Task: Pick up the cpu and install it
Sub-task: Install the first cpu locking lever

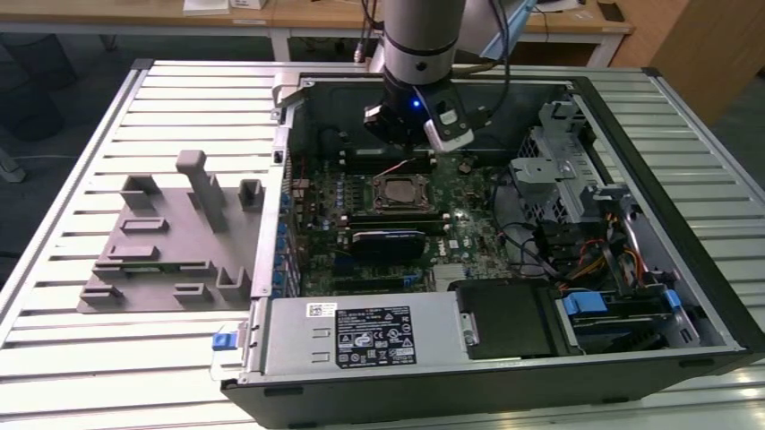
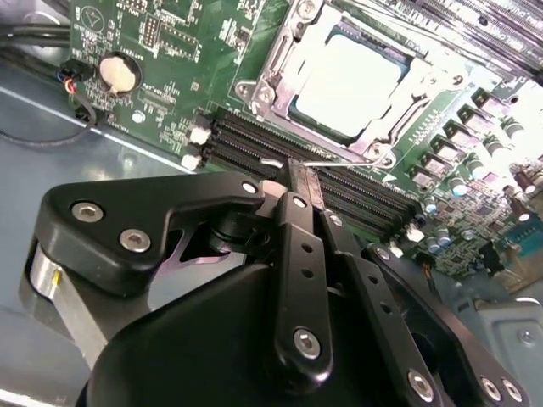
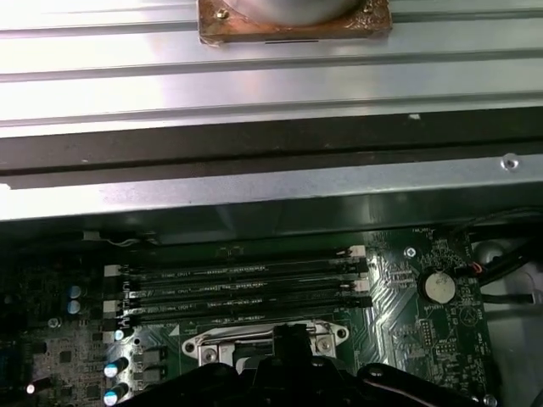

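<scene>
Fingers (image 2: 299, 182) are noted pressed together at the tips, clenched, with nothing gripped between them. The gripper (image 2: 303, 176) is held low over the slots (image 2: 246, 140), just beside the socket (image 2: 270, 72). Whether the tips touch the board (image 2: 161, 34) cannot be told.

Surface: a ribbed metal worktop (image 1: 179, 98), light grey, with slats running across it. A case (image 1: 478, 399) is laid open on it, toward the edge at the exterior view's right and reaching the near edge. A grey fixture (image 1: 167, 242) is set near the edge at the exterior view's left, just beside the case.

Room: wooden desks (image 1: 299, 13) are seen beyond the worktop's far edge, over a dark floor.

The arm (image 1: 418, 45) is seen reaching down into the case close to its far wall.

The cpu (image 2: 348, 80) is recorded seated in the socket, near the middle of the board, silvery top up and bordered by the metal frame. It is apart from the fingers, with the slots lying between them. In the first wrist view the slots are placed between the socket and the case's far wall, and a coin cell (image 3: 438, 287) is noted on the board near one end of them.
</scene>
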Action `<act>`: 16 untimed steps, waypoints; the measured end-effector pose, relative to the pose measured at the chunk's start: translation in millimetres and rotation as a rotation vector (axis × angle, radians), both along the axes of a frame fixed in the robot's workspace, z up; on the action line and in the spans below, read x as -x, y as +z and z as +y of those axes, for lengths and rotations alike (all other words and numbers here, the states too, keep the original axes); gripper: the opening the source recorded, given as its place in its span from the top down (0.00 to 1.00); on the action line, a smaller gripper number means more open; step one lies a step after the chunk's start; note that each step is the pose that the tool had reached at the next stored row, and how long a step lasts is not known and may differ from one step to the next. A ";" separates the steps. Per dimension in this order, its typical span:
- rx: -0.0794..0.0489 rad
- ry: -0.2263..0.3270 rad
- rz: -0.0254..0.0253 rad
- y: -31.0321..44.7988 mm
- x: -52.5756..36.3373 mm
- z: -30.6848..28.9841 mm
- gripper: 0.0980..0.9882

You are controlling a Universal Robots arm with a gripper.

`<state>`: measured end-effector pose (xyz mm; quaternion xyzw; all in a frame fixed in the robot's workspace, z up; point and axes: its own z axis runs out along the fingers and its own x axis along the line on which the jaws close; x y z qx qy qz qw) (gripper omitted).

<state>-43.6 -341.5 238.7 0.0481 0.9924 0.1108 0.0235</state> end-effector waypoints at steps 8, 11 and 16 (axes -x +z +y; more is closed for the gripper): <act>0.016 -0.016 -0.0018 -4.3 0.0 0.0 0.99; 0.022 -0.021 -0.0021 -5.6 0.0 0.0 0.99; 0.030 -0.029 -0.0022 -8.2 0.0 0.0 0.99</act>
